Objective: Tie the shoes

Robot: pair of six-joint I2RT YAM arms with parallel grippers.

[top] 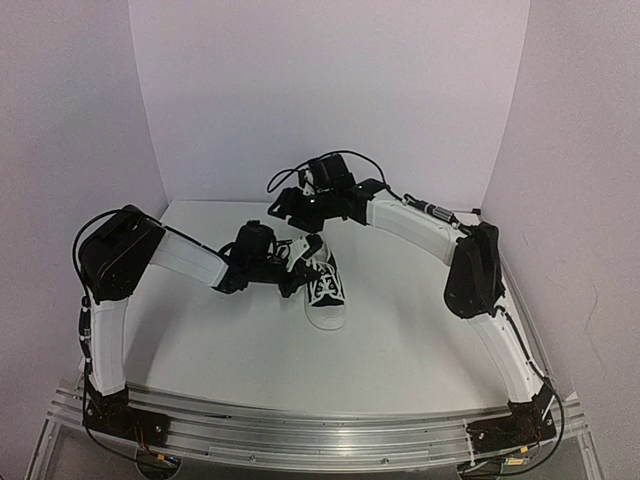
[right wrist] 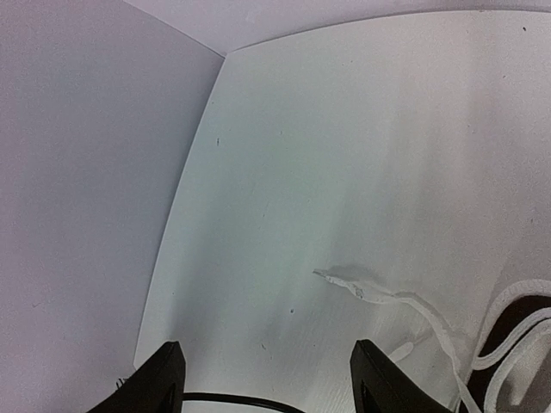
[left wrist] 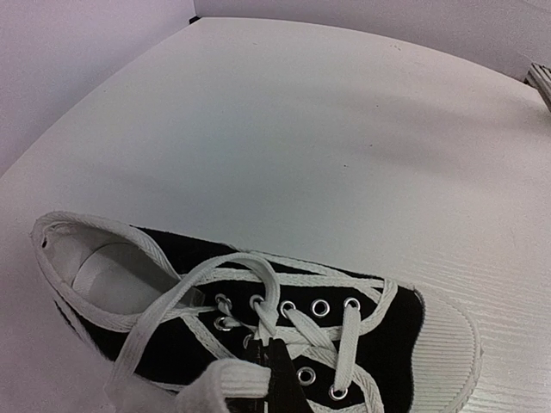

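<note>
The light is soft and even, and the walls (top: 330, 90) look a little purple. The white table (top: 400, 340) is bright all over. A faint grey shadow lies on it by the shoe (top: 326, 290). In the left wrist view the near lace (left wrist: 225, 383) is fuzzy, and the table's far edge looks bent like a bow

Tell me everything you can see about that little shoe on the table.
The sneaker is small and black, apparently canvas, with a white ribbed rubber toe cap, white sole and lining, and metal eyelets. It stands upright on the white table, toe toward the arms' bases. Its white laces are threaded but untied. One end trails loose on the table, and the left gripper appears to pinch another strand.
</note>
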